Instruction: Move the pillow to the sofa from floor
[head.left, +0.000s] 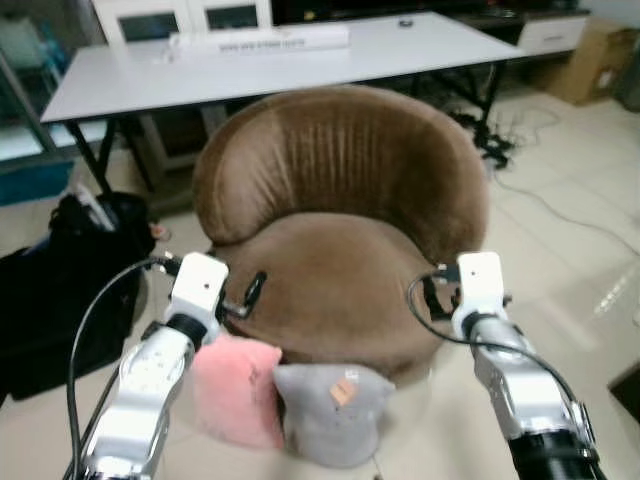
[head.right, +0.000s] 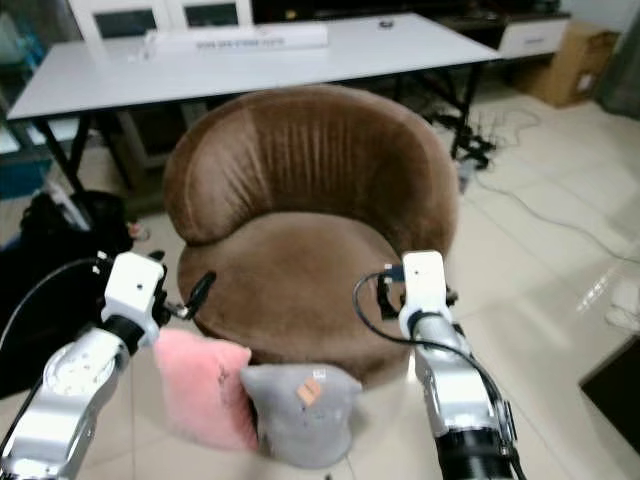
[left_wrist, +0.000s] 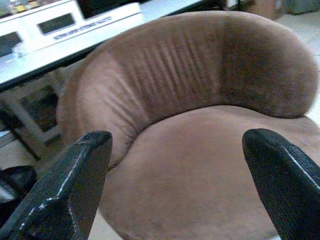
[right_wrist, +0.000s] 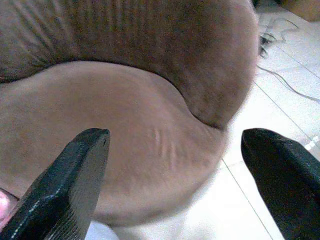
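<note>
Head stereo pair looked forward and down from above the brown sofa, white table behind it, both arms low in frame. Right eye sat slightly offset, same scene shifted left. Each wrist cam looked along its own black fingers, close over the sofa seat; all four views shared seat and backrest.

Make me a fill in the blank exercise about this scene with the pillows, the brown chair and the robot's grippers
1. The pink pillow and the grey pillow both rest on the ____.
2. The seat of the brown sofa holds ____ pillows.
3. Both the left gripper and the right gripper have their fingers ____.
4. Behind the sofa stands a white ____.

Missing words: floor; no; open; table
</note>
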